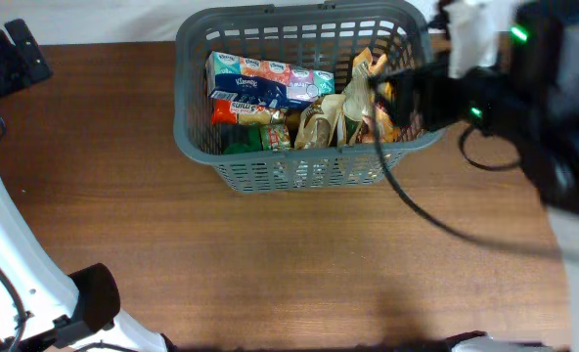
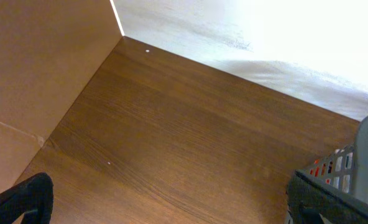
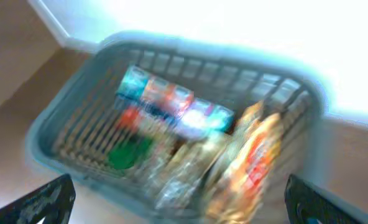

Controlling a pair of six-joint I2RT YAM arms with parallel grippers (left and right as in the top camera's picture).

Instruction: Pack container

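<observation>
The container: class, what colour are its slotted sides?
The container is dark grey all round; it shows best in the overhead view.

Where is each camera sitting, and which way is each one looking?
Overhead: above the table, looking straight down; left arm and right arm show.
Left wrist: low, left of the basket, facing across the table; open left tool shows.
Right wrist: above the basket, looking down inside, blurry; open right tool shows.
Shared: all see the basket.

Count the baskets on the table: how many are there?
1. The grey basket stands at the far edge of the table, near the middle, holding groceries. The right arm covers some tabletop, so another could be hidden.
</observation>
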